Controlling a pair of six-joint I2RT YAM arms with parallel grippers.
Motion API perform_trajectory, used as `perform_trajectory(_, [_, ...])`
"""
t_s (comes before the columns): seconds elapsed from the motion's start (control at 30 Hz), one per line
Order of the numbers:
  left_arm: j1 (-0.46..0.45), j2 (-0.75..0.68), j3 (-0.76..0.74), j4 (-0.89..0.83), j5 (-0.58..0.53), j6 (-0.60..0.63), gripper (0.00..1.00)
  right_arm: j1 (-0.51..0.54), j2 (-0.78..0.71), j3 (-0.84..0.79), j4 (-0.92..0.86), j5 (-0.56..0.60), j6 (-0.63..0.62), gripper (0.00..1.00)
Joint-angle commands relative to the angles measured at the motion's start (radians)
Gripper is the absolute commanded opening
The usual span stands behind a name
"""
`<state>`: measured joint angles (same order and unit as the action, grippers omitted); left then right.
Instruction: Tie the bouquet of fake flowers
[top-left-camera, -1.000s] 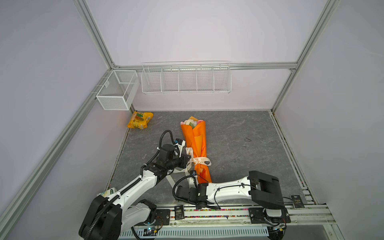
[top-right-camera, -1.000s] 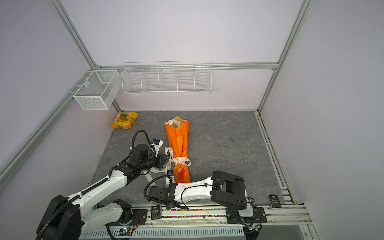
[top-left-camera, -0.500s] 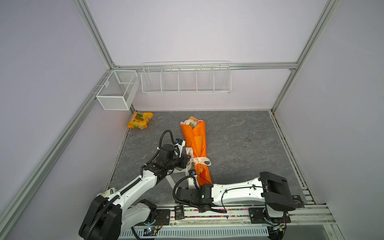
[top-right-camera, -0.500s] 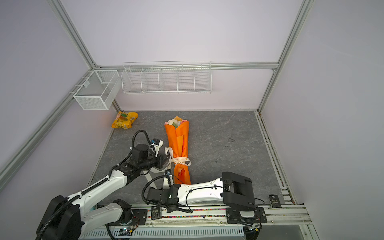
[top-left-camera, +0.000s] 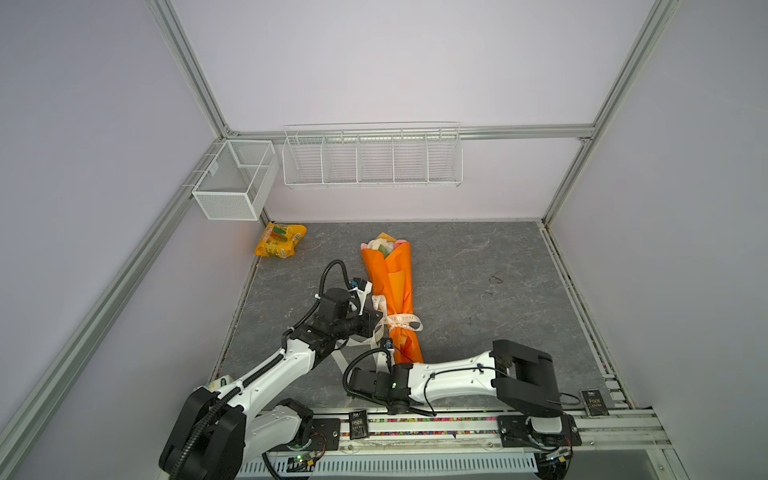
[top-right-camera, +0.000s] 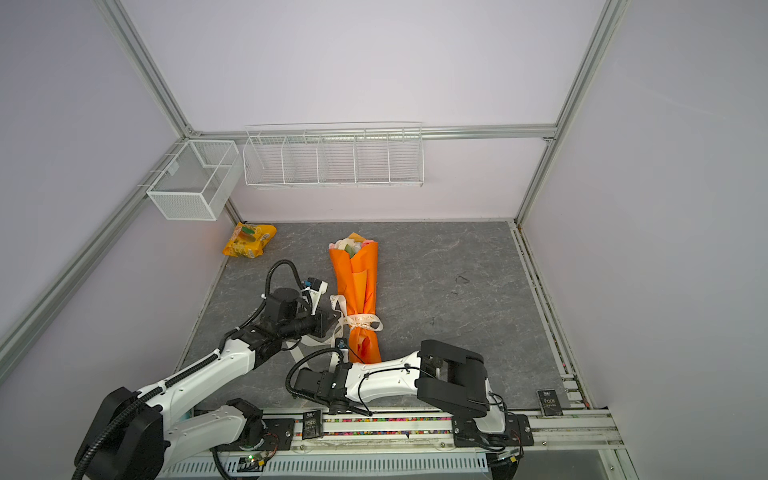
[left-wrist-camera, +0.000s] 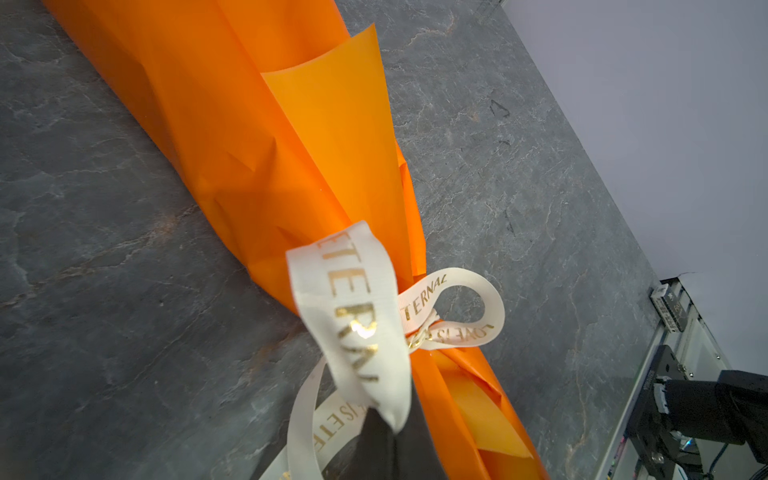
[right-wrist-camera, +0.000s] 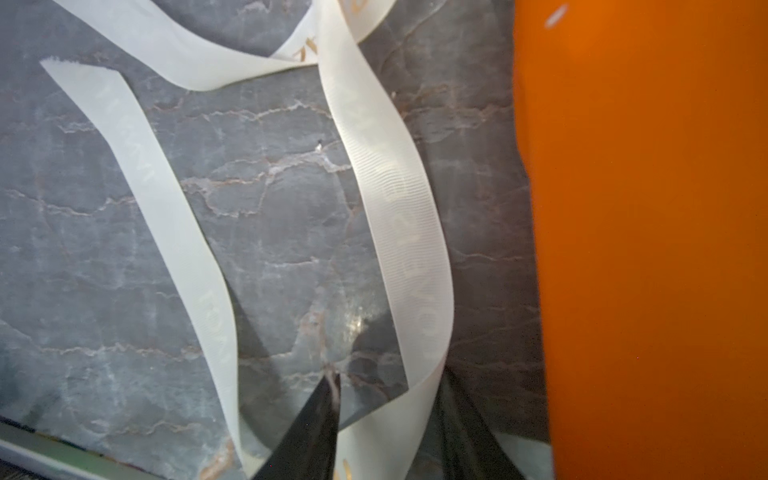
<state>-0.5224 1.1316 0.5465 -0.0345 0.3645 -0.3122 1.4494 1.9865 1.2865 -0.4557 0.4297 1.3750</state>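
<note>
Grey, marble-veined sheet covers the table (top-left-camera: 478, 291), bounded at its near edge by a metal rail (top-left-camera: 457, 424) that carries both arm bases. Near the middle lies the bouquet of fake flowers (top-left-camera: 392, 286), flat in its orange paper wrap, with the stem end toward the rail and the blooms (top-left-camera: 384, 245) toward the back wall. Further back, in the left rear corner, a yellow-orange snack packet (top-left-camera: 279, 240) rests well apart from the bouquet. Above it hang a white mesh basket (top-left-camera: 232, 187) on the left frame and a long wire rack (top-left-camera: 372, 158) with 5 compartments on the back wall. Lilac walls close the cell.

The left arm reaches forward with its elbow low and its wrist level with the bouquet's narrow waist. The left gripper (top-left-camera: 376, 322) is clamped on the cream ribbon (top-left-camera: 401, 322) just beside the wrap. The right arm lies low across the front, forearm pointing left, with its wrist by the stem end.

Both top views show the arms whole but not the fingertips. The left wrist view shows dark fingertips (left-wrist-camera: 374, 453) pinching the ribbon, which bears gold lettering and is knotted round the wrap with 1 loop free. The right wrist view shows the right gripper (right-wrist-camera: 392, 376) with its 2 fingers parted and a ribbon tail passing between them unsqueezed. A 2nd tail lies loose on the table, and the wrap is close alongside.
</note>
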Motion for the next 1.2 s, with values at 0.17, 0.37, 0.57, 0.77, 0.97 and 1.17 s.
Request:
perform_trajectory(0.17, [0.005,0.001,0.040,-0.004,0.014,0.021,0.00,0.005,-0.024,0.067,-0.087,0.007,-0.096,0.06])
perform_trajectory(0.37, [0.005,-0.027,0.033,-0.020,0.023,0.021,0.00,0.023,-0.203,0.085,-0.374,0.145,-0.119,0.06])
perform_trajectory(0.57, [0.005,-0.062,0.024,-0.017,0.025,0.010,0.00,-0.068,-0.357,0.022,-0.456,0.077,-0.281,0.06])
perform_trajectory(0.77, [0.005,-0.084,-0.004,0.001,0.052,0.017,0.00,-0.202,-0.403,0.082,-0.584,-0.014,-0.548,0.07])
perform_trajectory(0.97, [0.005,-0.083,-0.049,0.085,0.120,0.017,0.00,-0.283,-0.418,0.168,-0.756,0.110,-0.765,0.07])
perform_trajectory(1.17, [0.005,-0.047,-0.066,0.107,0.188,0.054,0.00,-0.327,-0.405,0.202,-0.716,0.099,-1.009,0.07])
